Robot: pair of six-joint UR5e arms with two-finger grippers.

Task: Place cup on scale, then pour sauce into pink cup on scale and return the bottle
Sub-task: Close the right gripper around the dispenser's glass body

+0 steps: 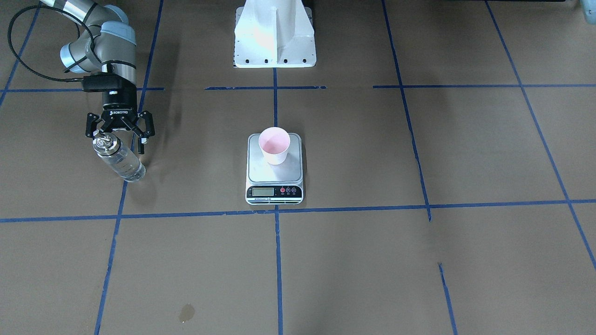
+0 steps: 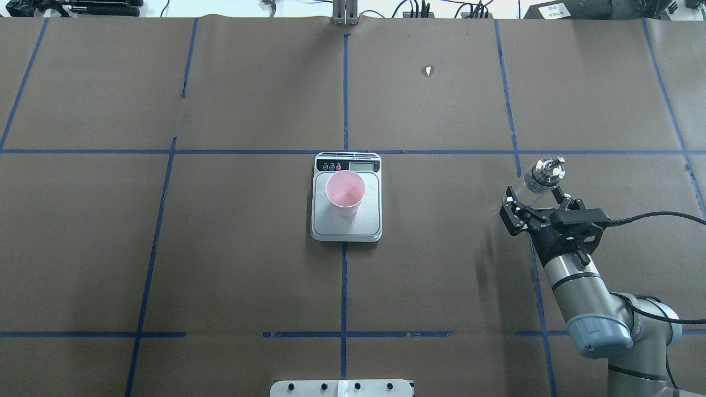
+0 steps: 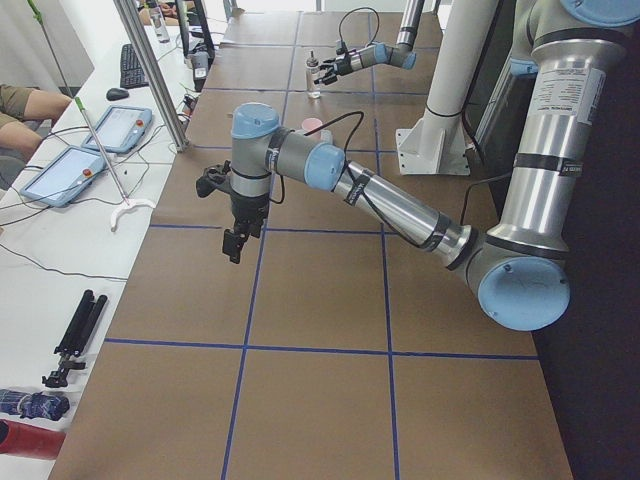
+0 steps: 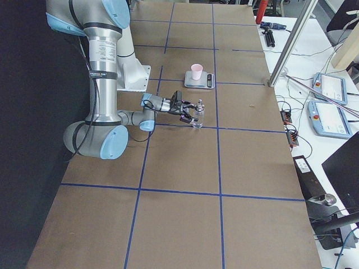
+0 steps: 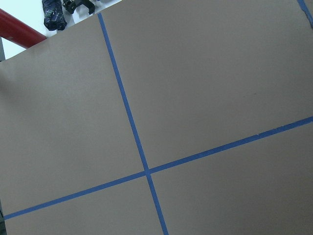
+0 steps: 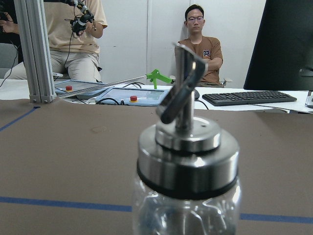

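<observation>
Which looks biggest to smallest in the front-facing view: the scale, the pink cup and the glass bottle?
1. The scale, clearly the largest.
2. The bottle and the cup look about alike: the bottle is longer, the cup wider, so I won't rank them.

Pink cup (image 1: 274,145) upright on scale (image 1: 274,175); clear bottle (image 1: 119,159) stands well apart.

Scale (image 2: 346,223): sitting at the middle of the desk (image 2: 248,264), display strip lying on the side away from the robot.
Cup (image 2: 345,192): standing upright on the scale's platform.
Bottle (image 1: 122,163): standing on the desk well to the scale's right, just ahead of the right hand's (image 1: 120,136) fingers.
Left hand (image 3: 235,245): hanging over the desk's left end, well apart from the scale.
</observation>
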